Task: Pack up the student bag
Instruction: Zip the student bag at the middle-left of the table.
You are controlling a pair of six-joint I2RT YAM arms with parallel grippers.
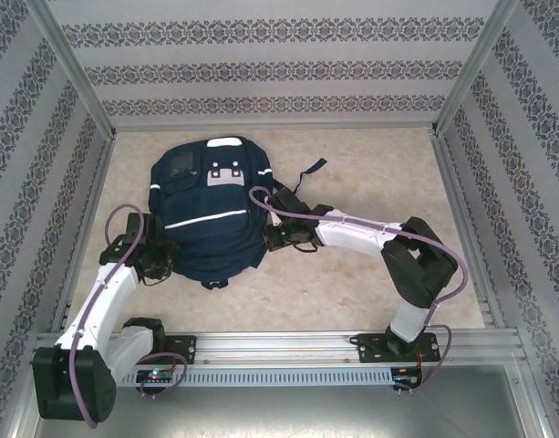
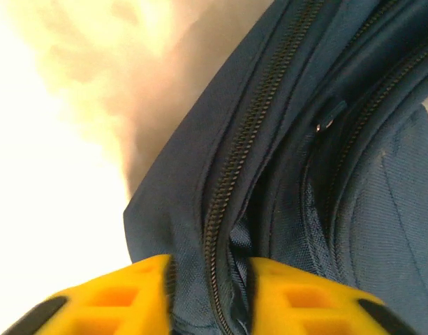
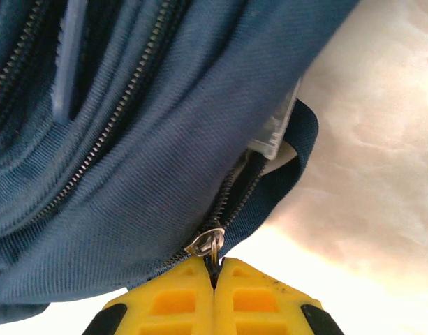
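Student bag (image 1: pixel 206 214): big navy backpack, flat on table (image 1: pixel 352 292) straight ahead of me, front face up, top toward far wall. White reflective stripes, grey-white patch near top, dark strap trailing to my right. Side zip part open past zip pull (image 3: pixel 208 243), pale lining showing.

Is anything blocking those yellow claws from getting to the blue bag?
Nothing visible: both are at the bag. The right claw is shut on a zip pull; the left claw straddles a zip seam.
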